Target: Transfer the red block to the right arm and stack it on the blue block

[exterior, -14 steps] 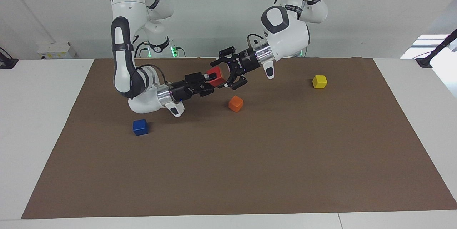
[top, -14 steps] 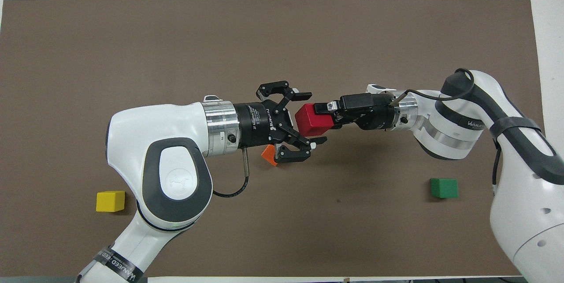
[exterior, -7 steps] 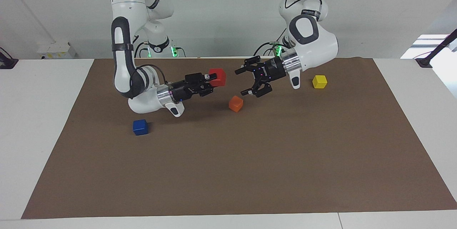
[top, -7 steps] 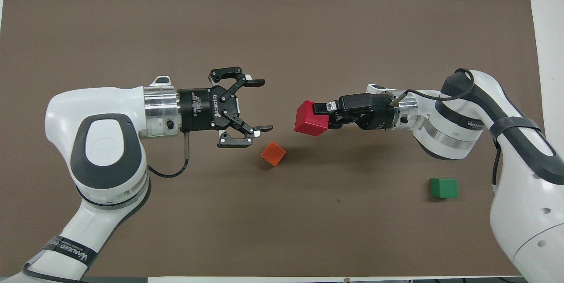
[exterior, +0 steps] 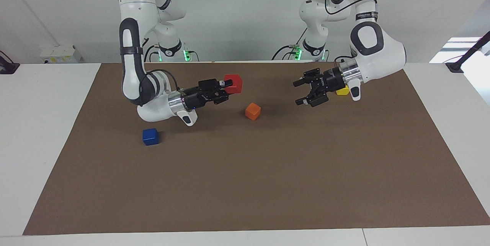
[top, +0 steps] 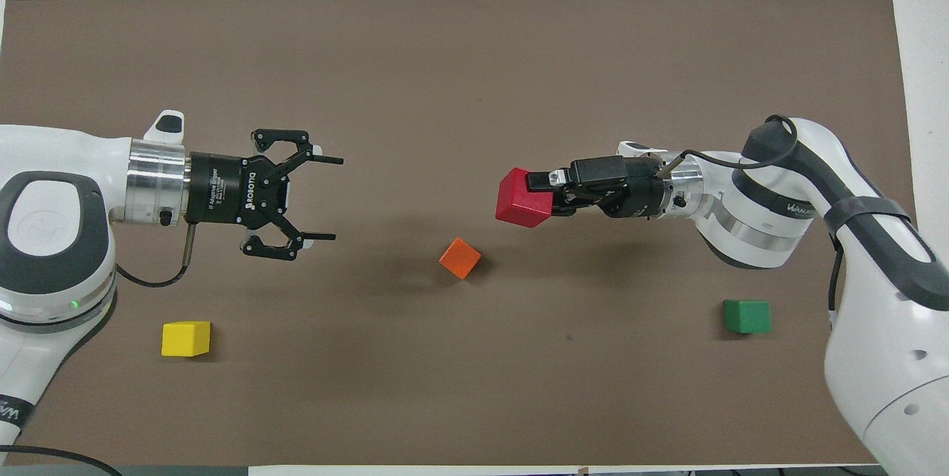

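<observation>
The red block [exterior: 234, 83] is held in the air by my right gripper [exterior: 229, 85], which is shut on it over the middle of the brown mat; both also show in the overhead view, the block [top: 521, 199] and the gripper [top: 540, 191]. The blue block [exterior: 150, 136] sits on the mat toward the right arm's end, farther from the robots than the right forearm; in the overhead view that arm hides it. My left gripper [exterior: 297, 93] is open and empty, up over the mat toward the left arm's end, well apart from the red block; it also shows in the overhead view [top: 337, 199].
An orange cube [exterior: 252, 111] lies on the mat [exterior: 268, 184] near the middle, below and between the two grippers. A yellow cube [top: 185, 338] lies toward the left arm's end, partly hidden by the left wrist in the facing view. A green cube [top: 746, 316] lies beside the right arm.
My left gripper, open, has drawn back from the red block toward the left arm's end of the table. The right gripper keeps the red block in nearly the same place.
</observation>
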